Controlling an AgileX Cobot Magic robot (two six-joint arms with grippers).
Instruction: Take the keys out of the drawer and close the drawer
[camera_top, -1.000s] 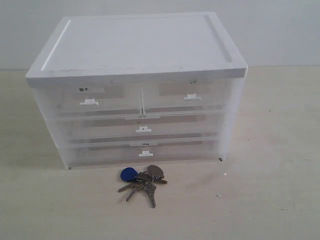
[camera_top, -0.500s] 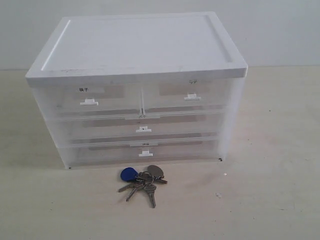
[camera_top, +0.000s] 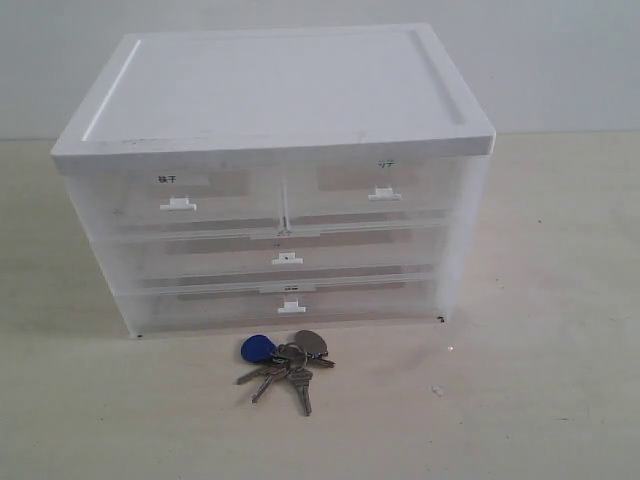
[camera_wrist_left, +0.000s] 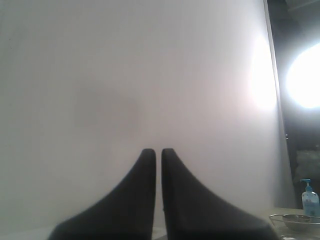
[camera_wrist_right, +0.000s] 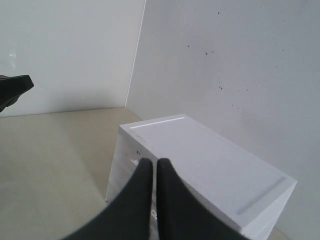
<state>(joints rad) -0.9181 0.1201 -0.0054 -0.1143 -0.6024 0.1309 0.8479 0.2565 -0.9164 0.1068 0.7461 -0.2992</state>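
Silver metal keys (camera_top: 287, 362) with a blue fob lie on the pale tabletop (camera_top: 540, 380) by the shut see-through plastic bottom drawer (camera_top: 200, 308). The left gripper (camera_wrist_left: 158, 152) and right gripper (camera_wrist_right: 151, 162) are pressed together.

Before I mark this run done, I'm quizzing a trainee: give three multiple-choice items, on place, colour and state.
1. Where do the keys lie? A) inside a drawer B) on the table in front of the cabinet C) on the cabinet's top
2. What colour is the teardrop fob? A) red B) blue C) green
3. How does the lowest drawer stand? A) pulled out B) removed C) shut
Key: B, they rest before the cabinet; B, plainly blue; C, its front sits flush.
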